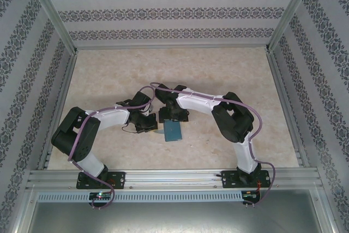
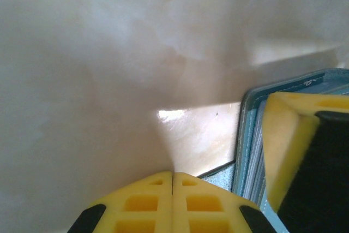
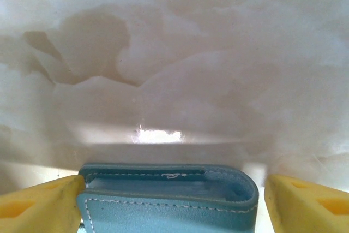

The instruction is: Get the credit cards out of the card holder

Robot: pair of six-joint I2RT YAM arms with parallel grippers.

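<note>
- Right wrist: right gripper [image 3: 170, 203] spread wide astride the card holder [image 3: 163, 214].
- Left gripper [image 2: 173, 197] shut on the card holder's strap, beside it.
- Uneven closing may shove the card holder sideways.

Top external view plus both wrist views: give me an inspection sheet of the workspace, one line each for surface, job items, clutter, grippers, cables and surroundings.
surface: pale marbled table, with glare patches.
card holder: teal, lying mid-table between the right gripper's fingers.
credit cards: cannot be told apart; thin layered edges in the holder's mouth may be them.
clutter: nothing seen.
left gripper: shut on the holder's strap, close beside the holder.
right gripper: open, straddling the holder, with a gap at one finger.
cables: purple, running along both arms.
surroundings: patterned walls and a metal frame.
</note>
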